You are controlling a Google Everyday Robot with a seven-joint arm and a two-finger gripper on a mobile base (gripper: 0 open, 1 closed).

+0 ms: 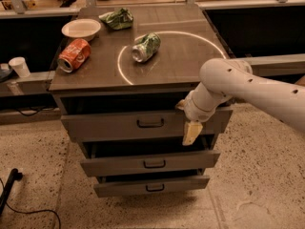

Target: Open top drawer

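The top drawer (114,124) is the widest grey front of the cabinet, with a small dark handle (150,123) at its centre. It stands a little way out, with a dark gap above its front panel. My gripper (191,131) hangs at the end of the white arm in front of the right part of this drawer front, right of the handle and not on it.
The middle drawer (119,165) and bottom drawer (124,187) also stand slightly out. On the cabinet top (190,56) lie a red can (74,55), a green can (145,46), a white bowl (81,29) and a green bag (116,19). A white cup (20,67) stands at the left. A black cable (9,185) lies on the floor.
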